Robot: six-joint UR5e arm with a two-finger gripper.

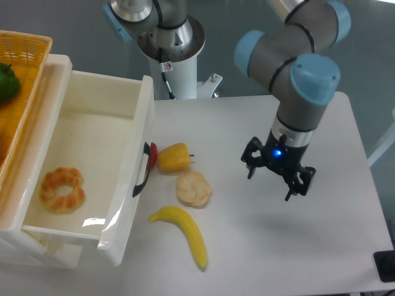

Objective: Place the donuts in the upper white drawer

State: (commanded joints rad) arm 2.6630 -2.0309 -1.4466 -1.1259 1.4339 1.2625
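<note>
No brand name or legible writing is seen on any object; only a small red-and-white sticker point(166, 66) is made out on the robot's base column point(173, 55), and its text is too small to be read.

The arm is bent over the white table point(296, 246), with its grey links and light-blue joint caps reaching in from the upper right. The wrist is pointed down at a slight tilt, and a blue light is shown on it. The gripper point(278, 176) is held above bare tabletop, well to the right of the upper white drawer point(126, 185). Its jaws are spread apart and nothing is held between them.

The drawer is pulled out, and the donuts point(62, 189) are lying on its floor, toward the front left corner. Just right of the drawer's black handle point(144, 169), a yellow bell pepper point(173, 157) is seen, with a pale round bun point(193, 189) below it and a banana point(183, 233) lower still. A yellow wicker basket point(24, 68) is placed left of the drawer, with a green item point(6, 82) inside.
</note>
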